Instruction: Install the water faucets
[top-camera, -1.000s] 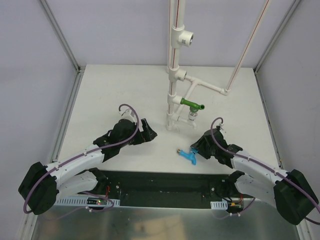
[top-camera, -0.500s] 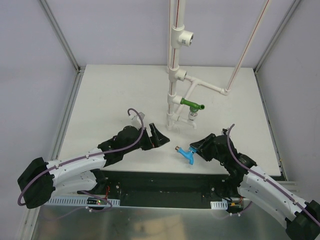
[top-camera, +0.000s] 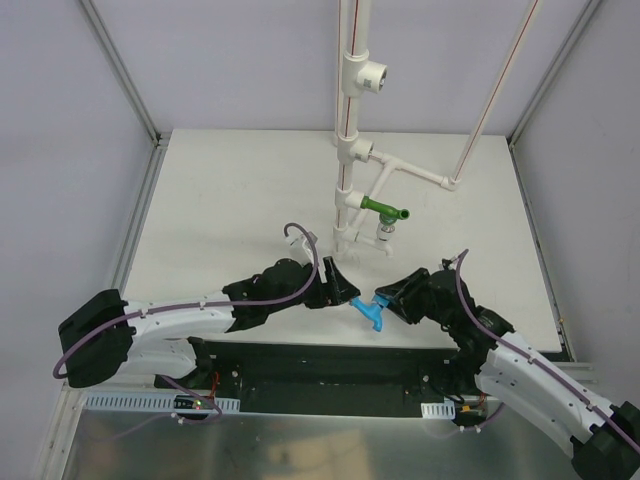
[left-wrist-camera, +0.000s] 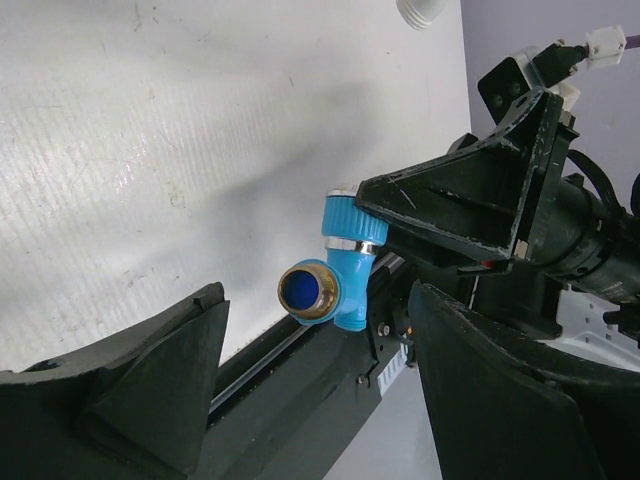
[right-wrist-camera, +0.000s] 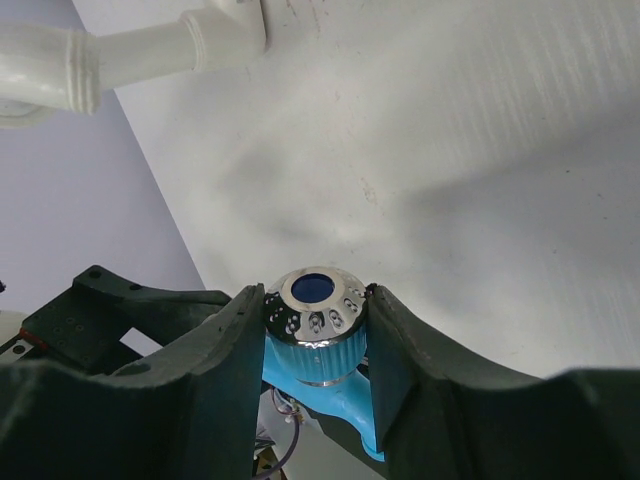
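The light blue water faucet (top-camera: 370, 313) hangs just above the table's front edge. My right gripper (top-camera: 386, 300) is shut on its shiny silver round top (right-wrist-camera: 315, 298), one finger on each side. In the left wrist view its brass threaded end (left-wrist-camera: 308, 292) points at the camera. My left gripper (top-camera: 342, 285) is open; the blue faucet (left-wrist-camera: 348, 270) sits in line with the gap at the fingertips (left-wrist-camera: 190, 340), touching neither. The dark green faucet (top-camera: 384, 210) is fitted on the white pipe stand (top-camera: 345, 190).
The white pipe stand rises from the table's middle, with an open round socket (top-camera: 373, 76) high up and a side branch (top-camera: 425, 176) running right. A black rail (top-camera: 330, 365) lies along the near edge. White pipe (right-wrist-camera: 130, 50) shows beyond the right fingers.
My left arm has swung right until its gripper reaches the blue faucet, and its jaws have narrowed. The right gripper lifted the faucet off the table earlier and now holds still.
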